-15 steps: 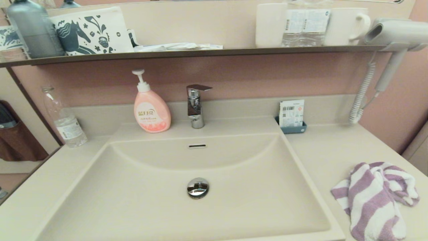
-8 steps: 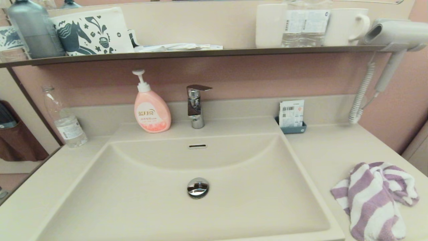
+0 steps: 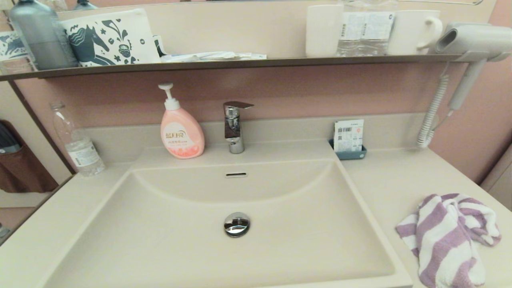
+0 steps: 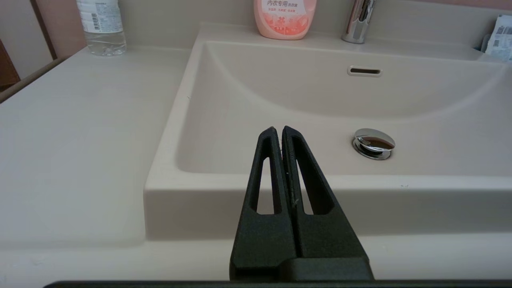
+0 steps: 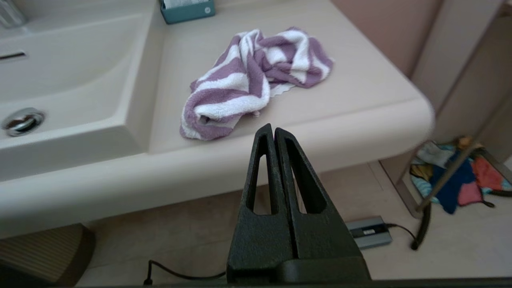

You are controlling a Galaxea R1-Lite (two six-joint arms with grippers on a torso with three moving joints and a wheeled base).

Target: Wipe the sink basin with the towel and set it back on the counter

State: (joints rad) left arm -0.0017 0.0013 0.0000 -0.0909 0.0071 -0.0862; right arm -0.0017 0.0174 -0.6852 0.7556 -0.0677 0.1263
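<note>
Here, both claws [image 4: 282, 129] [image 5: 273, 127] closed, towel [image 3: 448, 236] crumpled on counter [image 3: 396, 180], sink basin [image 3: 168, 236] bare.

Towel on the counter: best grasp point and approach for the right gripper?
Judging by its pose, take the towel at the raised bunched ridge in its middle, coming from above. It lies crumpled on the counter right of the sink basin; the edges lie flat. The right gripper, shut, must open first.

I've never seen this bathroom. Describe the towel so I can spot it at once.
Start from the sink basin in the middle of the cream counter. The towel lies crumpled on the counter to the basin's right, near the front edge, nearer than the small blue tray at the back. It is the only cloth there, striped purple and white.
</note>
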